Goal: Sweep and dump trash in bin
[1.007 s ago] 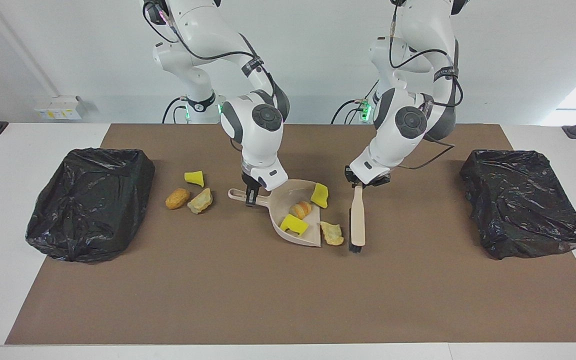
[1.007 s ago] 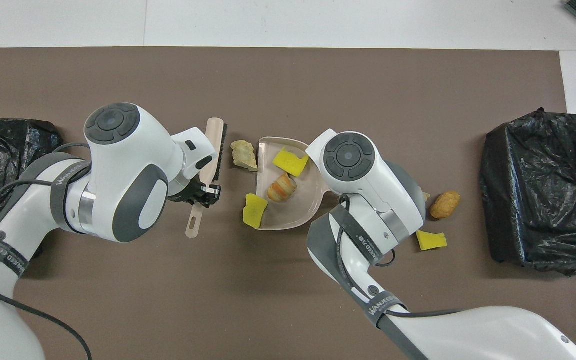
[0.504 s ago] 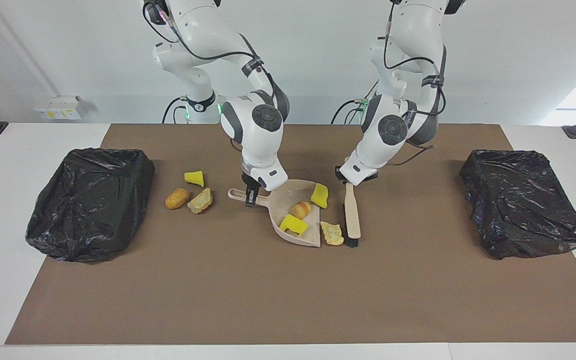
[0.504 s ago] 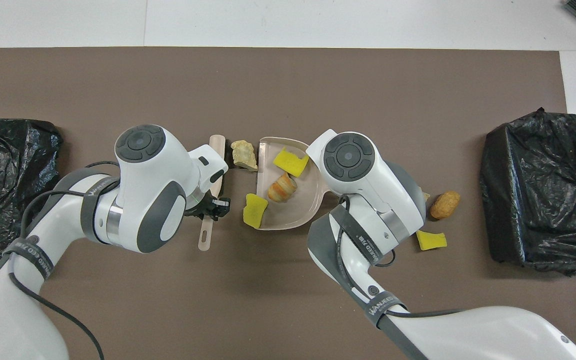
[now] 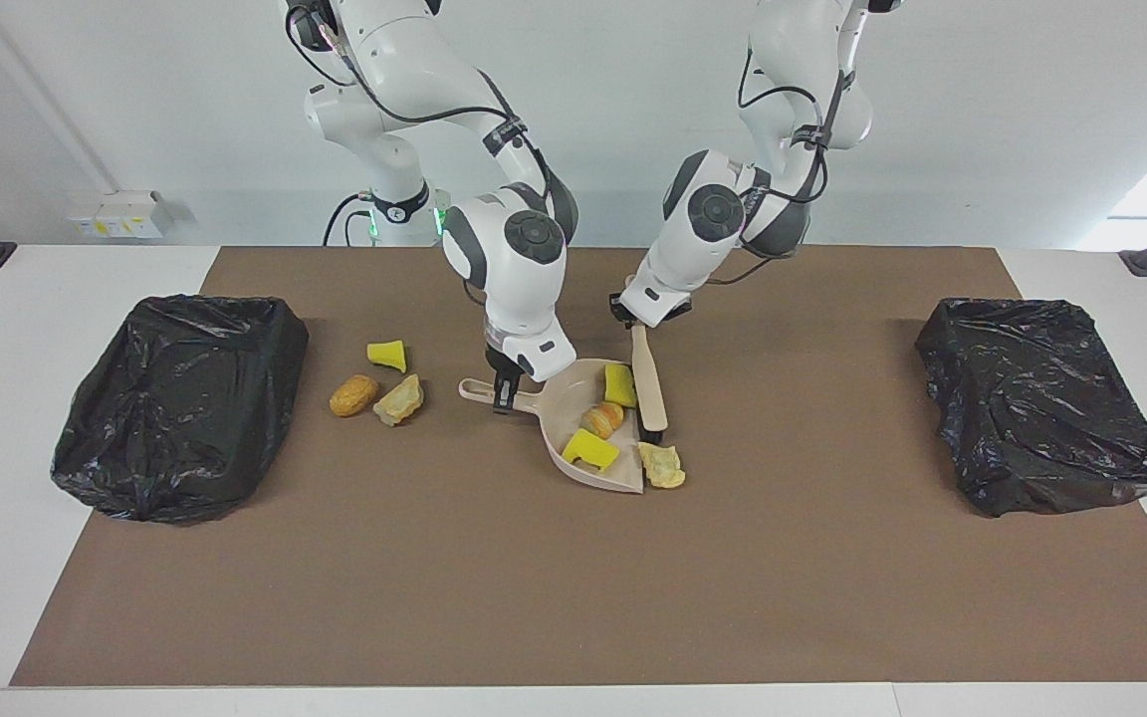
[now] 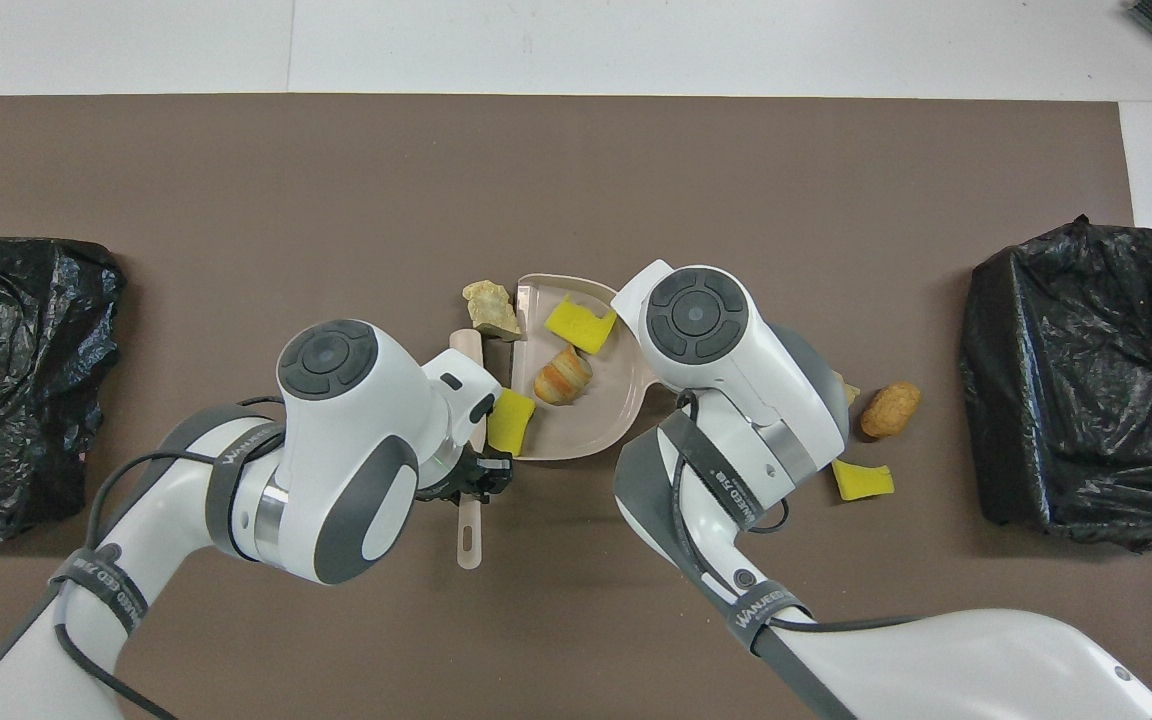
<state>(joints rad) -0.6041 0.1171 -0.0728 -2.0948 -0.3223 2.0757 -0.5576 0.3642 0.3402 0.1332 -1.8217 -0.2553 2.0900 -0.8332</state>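
Reading "WANJEER" on both arm straps point(image 6: 236, 455). I see left gripper point(image 5: 645, 321) clenched on brush point(image 5: 650, 383), right gripper point(image 5: 505, 383) gripping dustpan point(image 5: 573, 398) handle; trash point(image 5: 588, 448) inside.

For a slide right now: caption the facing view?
Left claw sweeps brush toward dustpan held by right claw.

Two glossy white arms, dark grey round joint caps, black cables, grey bands with white lettering, green base lights
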